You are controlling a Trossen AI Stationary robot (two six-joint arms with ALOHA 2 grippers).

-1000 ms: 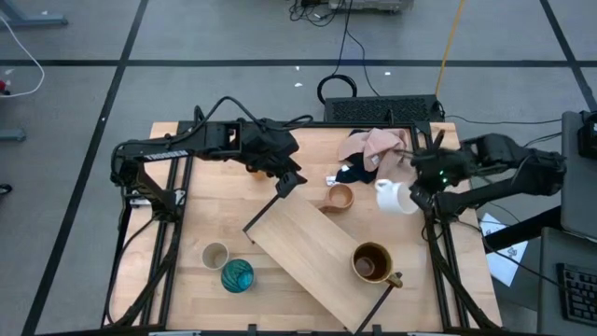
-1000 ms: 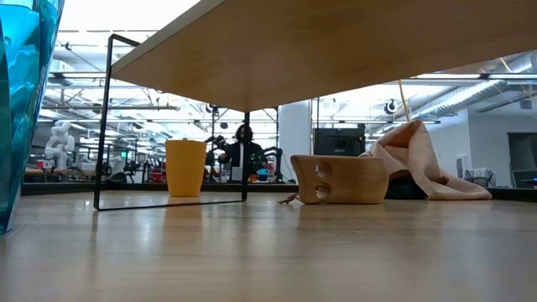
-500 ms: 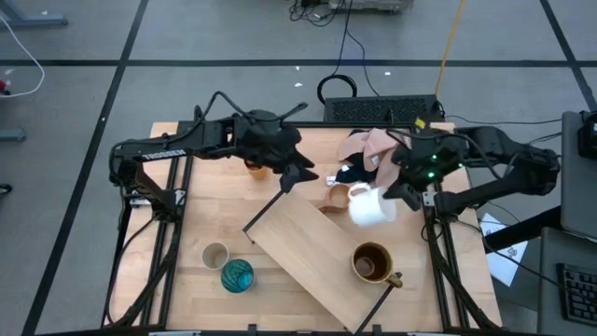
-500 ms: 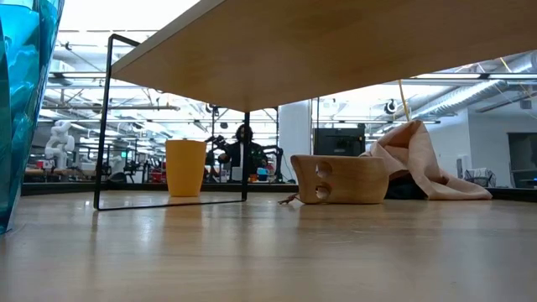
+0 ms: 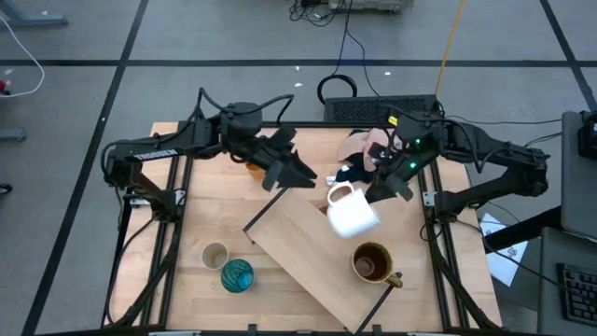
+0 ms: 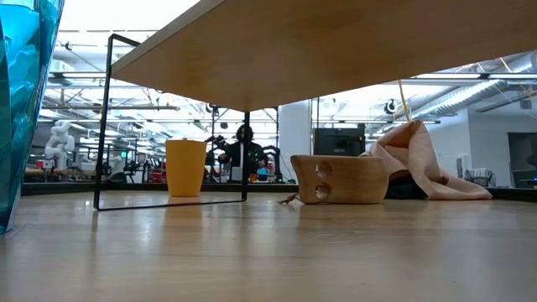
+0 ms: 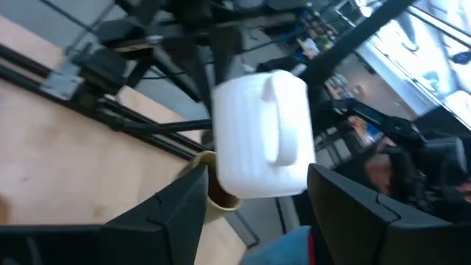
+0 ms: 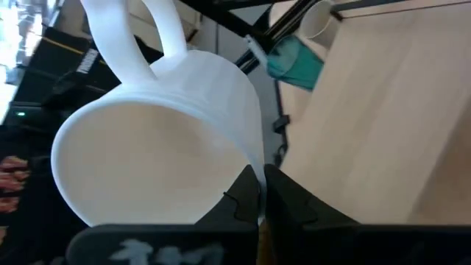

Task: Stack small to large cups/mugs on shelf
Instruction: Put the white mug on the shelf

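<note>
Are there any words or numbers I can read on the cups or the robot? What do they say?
None can be read.
The white handled mug, held up by the right gripper, is plain.
The orange cup, teal glazed cup and shelf show no writing.
A pale label on the left arm is too small to read.

Cut off at the low view's left edge: teal glazed cup; mostly hidden under the left arm from above: orange cup; blurred in the left wrist view: white handled mug.
</note>
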